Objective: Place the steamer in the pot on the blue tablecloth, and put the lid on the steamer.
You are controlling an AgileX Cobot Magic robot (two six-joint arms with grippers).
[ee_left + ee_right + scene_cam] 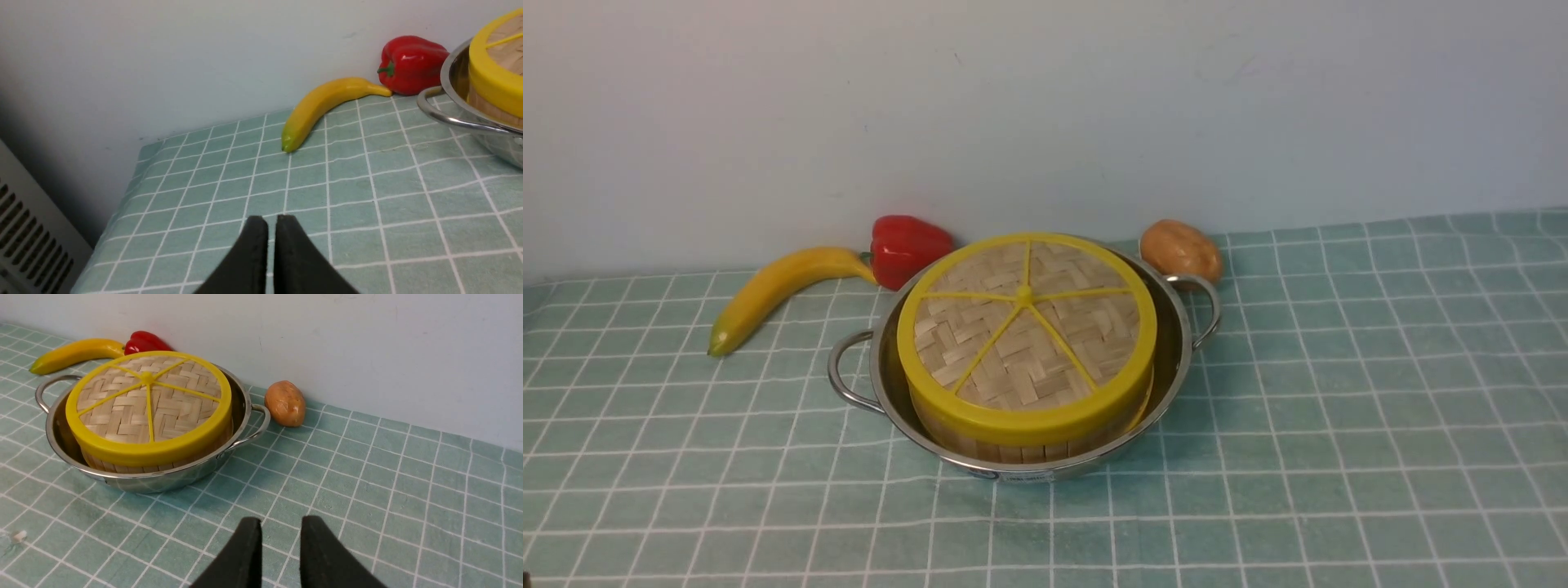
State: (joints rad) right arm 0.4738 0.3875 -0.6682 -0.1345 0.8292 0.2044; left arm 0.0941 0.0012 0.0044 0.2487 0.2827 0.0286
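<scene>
The pot (1176, 351) stands on the blue tablecloth (1339, 408), near the wall. The steamer (1021, 451) sits inside it; only its slat wall shows below the lid (1025, 327), which lies flat on top. No gripper shows in the front view. In the left wrist view my left gripper (271, 222) is shut and empty, low over bare cloth, well away from the pot (457, 73) and lid (490, 81). In the right wrist view my right gripper (281, 524) is slightly open and empty, over the cloth, apart from the pot (241, 412), lid (147, 412) and steamer wall (122, 467).
A banana (776, 286) and a red pepper (907, 245) lie behind the pot on its left by the wall. A potato (1180, 249) lies behind its right handle. The cloth's left edge and a vented grey panel (28, 228) show in the left wrist view.
</scene>
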